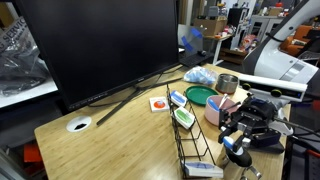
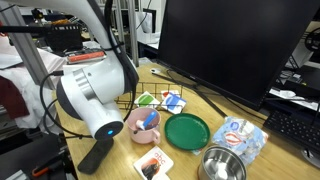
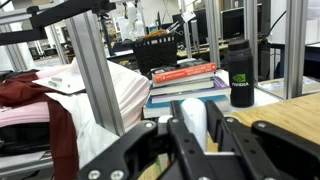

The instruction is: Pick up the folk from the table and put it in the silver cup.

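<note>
Jaws clamped on something: a pale sliver (image 3: 192, 112) between them in the wrist view, perhaps the fork. Silver cup (image 1: 228, 84) far right on the table (image 1: 120, 140), crowded by pink bowl (image 1: 232, 104) and green plate (image 1: 197, 96). Risks: missing into the bowl, or tipping the cup through an angled entry.

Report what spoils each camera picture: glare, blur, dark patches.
In an exterior view the monitor is a flat black mass; in an exterior view the white arm looms large and the metal tin glints; in the wrist view the gripper is close, dark and soft.
</note>
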Robot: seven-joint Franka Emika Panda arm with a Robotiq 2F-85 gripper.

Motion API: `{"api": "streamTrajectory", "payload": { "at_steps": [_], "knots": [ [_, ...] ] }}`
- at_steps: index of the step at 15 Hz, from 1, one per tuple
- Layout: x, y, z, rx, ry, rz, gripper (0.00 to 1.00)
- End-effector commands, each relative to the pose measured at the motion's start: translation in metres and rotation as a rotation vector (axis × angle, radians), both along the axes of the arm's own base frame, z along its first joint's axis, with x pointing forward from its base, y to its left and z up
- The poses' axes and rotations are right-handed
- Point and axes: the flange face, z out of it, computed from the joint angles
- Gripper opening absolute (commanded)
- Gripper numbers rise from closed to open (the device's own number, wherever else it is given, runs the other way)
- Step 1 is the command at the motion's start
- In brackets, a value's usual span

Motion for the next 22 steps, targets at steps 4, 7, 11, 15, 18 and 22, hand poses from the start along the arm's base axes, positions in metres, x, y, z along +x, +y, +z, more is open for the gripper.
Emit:
{"api": "streamTrajectory", "payload": {
  "at_steps": [4,7,11,15,18,22],
  "knots": [
    [0.0,-0.001,-0.002,0.014,0.0,-0.003,0.28],
    [0.003,-0.005,-0.003,0.042,0.001,-0.024,0.07],
    [0.006,-0.011,-0.011,0.055,0.011,-0.048,0.07],
    [0.01,-0.006,-0.021,0.065,0.023,-0.034,0.07],
    [0.012,-0.006,-0.027,0.069,0.029,-0.034,0.07],
    [0.011,-0.007,-0.034,0.075,0.044,-0.035,0.07]
  ]
}}
